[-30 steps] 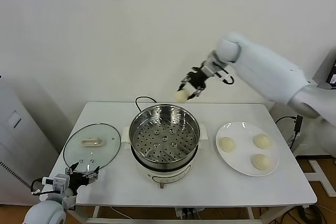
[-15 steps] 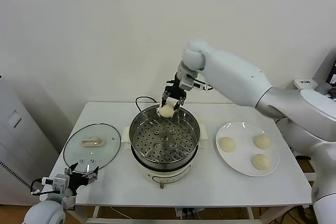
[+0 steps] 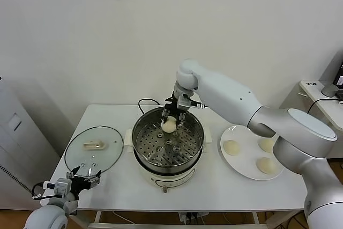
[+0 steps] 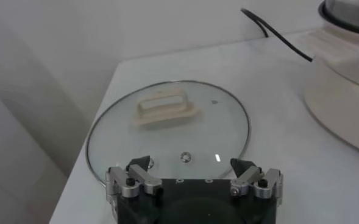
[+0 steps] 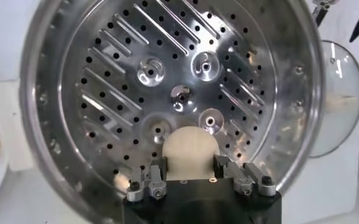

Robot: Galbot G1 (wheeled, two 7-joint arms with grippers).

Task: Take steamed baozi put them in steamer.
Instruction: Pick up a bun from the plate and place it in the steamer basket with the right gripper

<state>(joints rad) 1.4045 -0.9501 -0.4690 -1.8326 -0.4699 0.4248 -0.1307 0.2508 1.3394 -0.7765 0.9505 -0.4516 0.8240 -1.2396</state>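
My right gripper (image 3: pixel 171 118) is shut on a cream-white baozi (image 3: pixel 169 125) and holds it inside the steel steamer (image 3: pixel 168 142), over the far part of its perforated tray. In the right wrist view the baozi (image 5: pixel 190 152) sits between the fingers (image 5: pixel 156 172), above the tray (image 5: pixel 167 79). Three more baozi (image 3: pixel 231 147) (image 3: pixel 267 144) (image 3: pixel 267 165) lie on the white plate (image 3: pixel 244 130) to the right of the steamer. My left gripper (image 3: pixel 86 179) is open and empty, parked at the table's front left corner, just in front of the glass lid (image 4: pixel 167 131).
The glass lid with a white handle (image 3: pixel 94 148) lies flat on the table left of the steamer. The steamer's black cord (image 3: pixel 143 102) runs off behind it. The cream base (image 4: pixel 344 79) shows in the left wrist view. A wall stands behind the table.
My right gripper carried the baozi from above the far right of the steamer leftward and down into the pot. The left arm has not moved.
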